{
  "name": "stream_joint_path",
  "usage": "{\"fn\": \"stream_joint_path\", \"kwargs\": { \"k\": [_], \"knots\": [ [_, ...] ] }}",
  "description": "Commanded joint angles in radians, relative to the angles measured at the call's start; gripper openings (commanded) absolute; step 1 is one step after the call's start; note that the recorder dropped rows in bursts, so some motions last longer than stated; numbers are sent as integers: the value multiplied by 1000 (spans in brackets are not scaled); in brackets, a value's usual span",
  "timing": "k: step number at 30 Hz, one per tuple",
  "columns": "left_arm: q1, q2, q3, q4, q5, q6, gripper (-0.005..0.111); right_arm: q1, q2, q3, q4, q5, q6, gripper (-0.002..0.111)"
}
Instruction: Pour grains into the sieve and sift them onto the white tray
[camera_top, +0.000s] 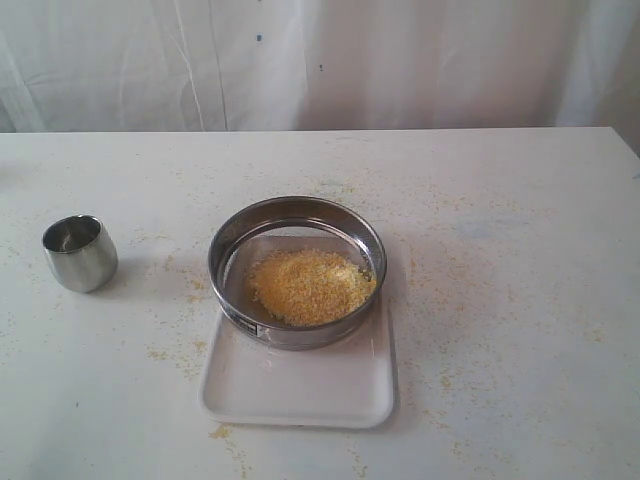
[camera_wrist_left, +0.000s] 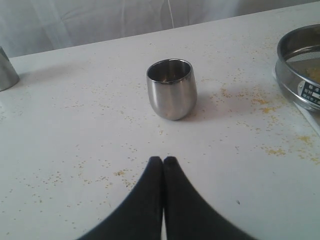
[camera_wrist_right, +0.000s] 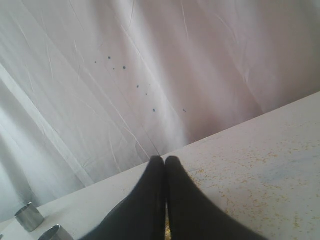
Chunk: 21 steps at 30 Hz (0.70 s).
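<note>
Okay, calling the pour done: see the grains (camera_top: 310, 287) heaped loose inside the sieve (camera_top: 300, 336). Find the sieve sitting on the far half of the white tray (camera_top: 295, 392), around the middle of the bench (camera_top: 530, 320), nearer its front edge than its back. Spot the steel cup (camera_top: 80, 253) upright toward the left edge of the bench, well apart from sieve and tray, looking empty from the left wrist view. Note stray yellow specks (camera_top: 185, 350) strewn over the bench around the tray.

Judge sifting as left to do: see the near half of the tray bare and white, with no sifted layer on it; cannot see the tray under the sieve. Take the heap as full-looking, so expect a shake or tap of the sieve over the tray as the remaining work.

Read the left gripper (camera_wrist_left: 163, 161) as pinched together on nothing, low over the bench, pointed at the cup, clear of it. Read the right gripper (camera_wrist_right: 165, 160) as pinched together too, empty, raised and facing the white curtain (camera_wrist_right: 150, 60) behind the bench. Find neither arm in the exterior view
</note>
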Motion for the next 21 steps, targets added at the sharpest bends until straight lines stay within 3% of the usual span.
{"fn": "stream_joint_path", "kwargs": {
  "k": [1, 11, 14, 19, 21],
  "knots": [
    [2, -5, 2, 0, 3, -8, 0, 0, -7, 5, -4, -11, -1, 0],
    [2, -5, 2, 0, 3, -6, 0, 0, -7, 5, 7, -26, 92, 0],
    [2, -5, 2, 0, 3, -6, 0, 21, -7, -126, 3, 177, 113, 0],
    [2, -5, 2, 0, 3, -6, 0, 82, 214, -445, 9, 618, -341, 0],
    [2, -5, 2, 0, 3, -6, 0, 92, 358, -553, 9, 737, -404, 0]
  ]
}}
